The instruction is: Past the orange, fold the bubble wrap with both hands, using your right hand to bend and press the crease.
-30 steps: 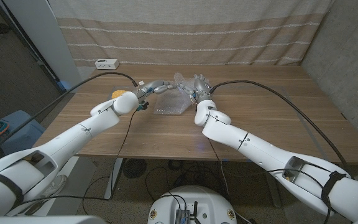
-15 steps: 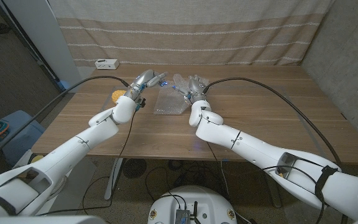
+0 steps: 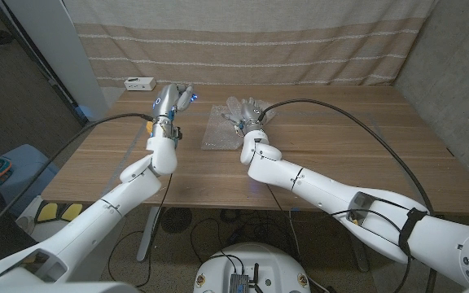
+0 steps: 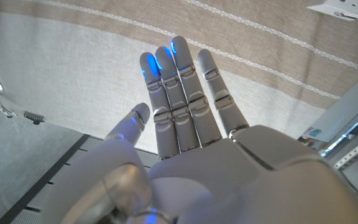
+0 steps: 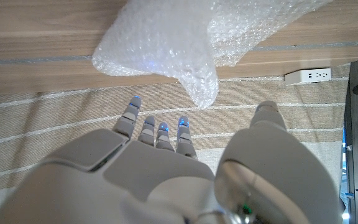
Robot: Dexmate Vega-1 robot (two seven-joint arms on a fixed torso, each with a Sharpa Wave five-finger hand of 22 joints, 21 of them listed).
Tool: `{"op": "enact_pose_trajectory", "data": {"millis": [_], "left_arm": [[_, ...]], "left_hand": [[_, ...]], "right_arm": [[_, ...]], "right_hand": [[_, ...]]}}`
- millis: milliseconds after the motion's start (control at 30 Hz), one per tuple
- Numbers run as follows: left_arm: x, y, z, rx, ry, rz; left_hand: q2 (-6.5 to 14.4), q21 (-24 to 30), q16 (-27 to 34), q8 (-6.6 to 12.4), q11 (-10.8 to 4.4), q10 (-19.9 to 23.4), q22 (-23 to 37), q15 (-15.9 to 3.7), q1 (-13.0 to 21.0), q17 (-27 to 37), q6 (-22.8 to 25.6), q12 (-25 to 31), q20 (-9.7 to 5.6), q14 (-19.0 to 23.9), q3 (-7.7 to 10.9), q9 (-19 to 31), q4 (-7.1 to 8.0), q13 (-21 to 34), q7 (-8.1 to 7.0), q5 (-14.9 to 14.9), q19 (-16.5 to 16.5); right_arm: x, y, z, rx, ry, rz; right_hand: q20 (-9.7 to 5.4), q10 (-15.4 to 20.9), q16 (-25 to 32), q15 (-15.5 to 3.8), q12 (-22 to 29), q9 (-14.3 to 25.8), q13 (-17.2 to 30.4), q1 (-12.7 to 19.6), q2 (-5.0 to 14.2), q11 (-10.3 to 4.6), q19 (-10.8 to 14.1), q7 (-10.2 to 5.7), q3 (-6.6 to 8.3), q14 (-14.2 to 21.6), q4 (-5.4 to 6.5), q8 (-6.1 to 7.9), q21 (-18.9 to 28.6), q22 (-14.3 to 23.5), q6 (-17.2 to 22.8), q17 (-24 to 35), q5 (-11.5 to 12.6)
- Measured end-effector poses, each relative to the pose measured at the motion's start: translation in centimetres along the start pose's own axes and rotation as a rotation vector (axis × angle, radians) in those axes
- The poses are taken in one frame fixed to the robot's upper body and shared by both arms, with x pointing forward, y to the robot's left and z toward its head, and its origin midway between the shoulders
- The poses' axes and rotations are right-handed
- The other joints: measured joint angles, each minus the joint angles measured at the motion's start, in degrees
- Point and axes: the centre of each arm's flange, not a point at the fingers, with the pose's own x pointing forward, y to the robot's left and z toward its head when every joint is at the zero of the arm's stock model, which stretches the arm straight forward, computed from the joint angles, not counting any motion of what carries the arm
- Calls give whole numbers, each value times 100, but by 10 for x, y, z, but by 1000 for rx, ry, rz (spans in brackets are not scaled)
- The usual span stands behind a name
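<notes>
The wooden table (image 3: pixel 357 155) spans the head view, backed by a beige curtain with pale horizontal stripes (image 3: pixel 243 41). A dark panel stands at the room's left side, and a grey wall at its right.

The left arm (image 3: pixel 96 216) rises from the lower left corner and reaches toward the table's far left area. The right arm (image 3: pixel 340 195) enters from the lower right and extends diagonally to the table's far middle. A black cable runs along each arm.

The bubble wrap (image 3: pixel 225 130) lies on the table at its far middle, just ahead of the right arm's wrist. In the right wrist view the bubble wrap (image 5: pixel 185 43) shows as a crumpled translucent sheet with one corner sticking up in front of the curtain.

The left hand (image 3: pixel 169 99) is raised above the far left part of the table, fingers extended and close together, pointing at the curtain; it holds nothing. The left wrist view shows the left hand (image 4: pixel 179 130) with straight fingers and blue-lit tips.

The right hand (image 3: pixel 249 110) is at the far edge of the bubble wrap, fingers spread and empty. The right wrist view confirms extended fingers on the right hand (image 5: pixel 160 162), clear of the sheet.

A white power strip (image 3: pixel 139 82) sits at the table's far left corner.
</notes>
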Motion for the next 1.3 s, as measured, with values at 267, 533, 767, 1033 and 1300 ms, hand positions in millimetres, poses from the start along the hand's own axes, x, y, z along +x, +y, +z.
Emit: {"op": "enact_pose_trajectory", "data": {"millis": [267,533,767,1033,1300], "left_arm": [[-17,17,8,-63,-50,104],[-27,31,10,-121,-85,142],[-29,37,8,-151,-96,136],[-28,38,4,-169,-102,105],[-21,31,1,-171,-110,-2]], "left_hand": [[-128,28,-22,-1,37,-37,27,11,-129,-8,-36,0,16,-71,-51,63,59,93,6,0,-89],[-249,63,-111,-26,60,-166,26,51,-250,-16,-125,0,34,-174,-98,73,107,180,-1,0,-215],[-318,84,-189,-116,89,-237,53,60,-318,-43,-178,0,41,-264,-140,56,149,181,7,-6,-307],[-390,106,-232,-182,83,-288,36,54,-397,-64,-216,-39,49,-329,-163,30,171,163,27,-28,-359],[-420,127,-312,-257,83,-407,37,73,-505,-74,-269,-138,82,-483,-217,-23,171,137,19,-78,-469]], "right_arm": [[15,11,10,-45,12,-50],[31,19,50,-76,-26,-79],[35,38,84,-102,-114,-26],[45,57,48,-207,-70,31],[50,51,12,-300,-10,-43]], "right_hand": [[-25,178,38,-32,41,0,-9,121,14,-4,210,-11,46,130,-93,20,39,0,215,-26,0],[-56,178,38,-64,16,1,-9,195,-7,-4,388,-11,80,162,-174,-73,72,-29,128,-53,0],[-267,661,101,-360,22,1,-9,1149,279,-160,1156,-114,534,771,-585,-45,201,-29,589,-79,-23],[-330,389,-39,-324,-147,1,-8,1251,241,-161,1043,-305,598,568,-533,-241,75,-28,288,-64,-89],[-356,-355,-162,-375,-303,15,7,1570,224,-201,944,-586,772,259,-567,-408,-23,-28,-674,-35,-89]]}}
